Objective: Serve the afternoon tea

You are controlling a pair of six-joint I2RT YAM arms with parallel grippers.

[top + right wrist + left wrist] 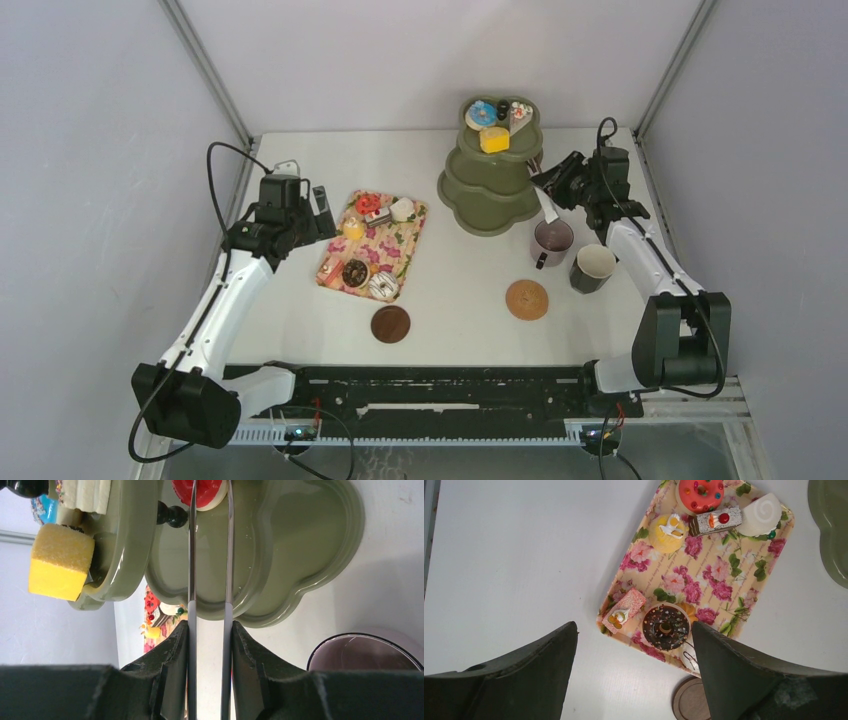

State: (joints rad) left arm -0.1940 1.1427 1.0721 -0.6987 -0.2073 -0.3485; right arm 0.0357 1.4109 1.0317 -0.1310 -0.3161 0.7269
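Flat metal tongs [192, 555], tips at a glossy red pastry [207, 490], are being clamped by the right gripper [210, 627]; the left gripper [634, 625] is being held open, empty.

Red pastry [210, 490] cut by top edge, partly behind tongs [192, 555], mauve mug [360, 655] cropped at bottom

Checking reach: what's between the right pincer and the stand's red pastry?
The tongs, clamped in the right pincer, reach across the stand to the red pastry; right wrist view.
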